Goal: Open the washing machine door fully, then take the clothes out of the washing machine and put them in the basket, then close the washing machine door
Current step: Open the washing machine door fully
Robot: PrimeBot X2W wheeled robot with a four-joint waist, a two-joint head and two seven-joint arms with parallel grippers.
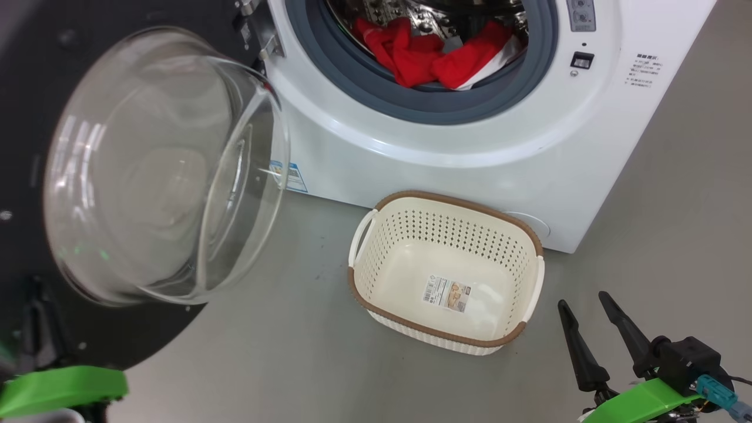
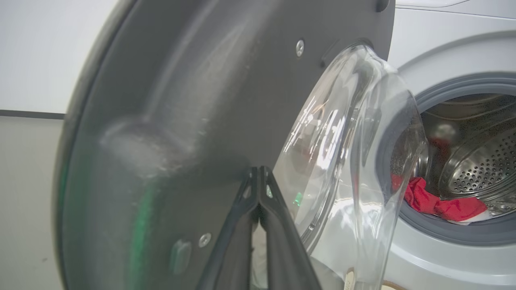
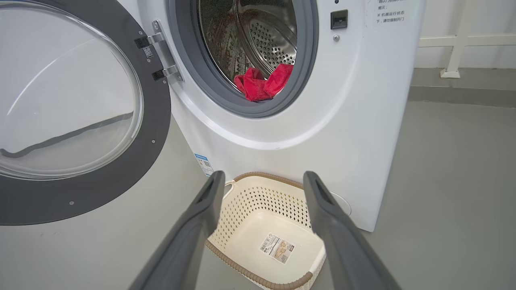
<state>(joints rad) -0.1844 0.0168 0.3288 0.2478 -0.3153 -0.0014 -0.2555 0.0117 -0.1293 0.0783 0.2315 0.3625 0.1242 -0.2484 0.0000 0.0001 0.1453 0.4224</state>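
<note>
Grey floor (image 1: 294, 352) carried the washing machine (image 1: 470, 176), clothes (image 1: 429, 59) at its drum mouth, washing machine door (image 3: 153, 133) swung wide, basket (image 1: 458, 202) empty in front. The left end effector (image 2: 258, 177) was pinched closed on nothing; the right end effector (image 1: 581, 298) gaped empty. Garments snagging the rubber ring (image 1: 411, 106) could land outside the basket.

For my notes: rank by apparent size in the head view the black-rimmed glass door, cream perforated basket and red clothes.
1. Black-rimmed glass door, largest, though nearest the camera.
2. Cream perforated basket.
3. Red clothes, smallest, but farther away.
</note>
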